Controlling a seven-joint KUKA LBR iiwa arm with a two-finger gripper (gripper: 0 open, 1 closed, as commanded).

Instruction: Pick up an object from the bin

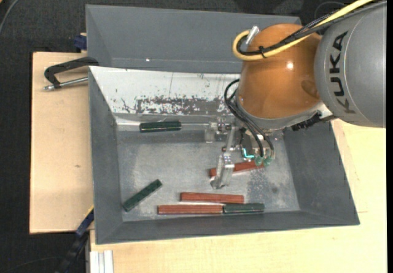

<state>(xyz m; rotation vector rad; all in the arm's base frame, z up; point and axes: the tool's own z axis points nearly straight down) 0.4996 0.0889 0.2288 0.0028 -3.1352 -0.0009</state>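
Note:
My gripper [222, 173] hangs below the orange cover, low over the right middle of the bin floor. A short red-brown bar [244, 167] lies right at its tip, partly hidden by the gripper. Just in front of it lie a longer red-brown bar [212, 197] and, nearer the front wall, another red-brown bar [190, 209] end to end with a dark green bar [244, 208].
A dark green bar [159, 125] lies against the back wall on the left. Another dark green bar [141, 195] lies tilted in the front left corner. The arm and its orange cover hide the bin's back right part.

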